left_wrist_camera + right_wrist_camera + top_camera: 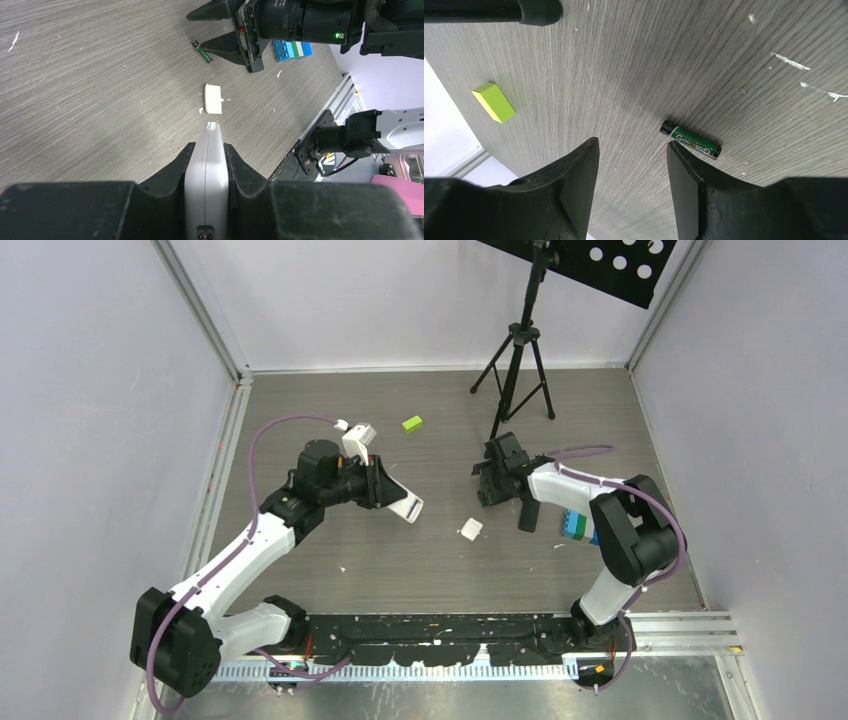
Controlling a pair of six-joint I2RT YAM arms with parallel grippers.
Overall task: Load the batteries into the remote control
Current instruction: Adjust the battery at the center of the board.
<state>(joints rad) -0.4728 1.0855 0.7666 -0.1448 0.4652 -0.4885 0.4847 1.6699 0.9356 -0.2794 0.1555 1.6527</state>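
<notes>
Remote control (206, 175), white, sits clamped edge-on in the left tool (207, 150) at lower centre of the left wrist view. Right tool (632, 145) hangs with jaws parted, low over the surface (734, 60), a green battery (690, 140) lying just right of its tips.

Left arm (235, 558) and right arm (560, 483): white links between black joint housings, black wedge-shaped fingers (569, 195), a purple cable (300, 418) looped along each, green light (336, 35) on one.
</notes>
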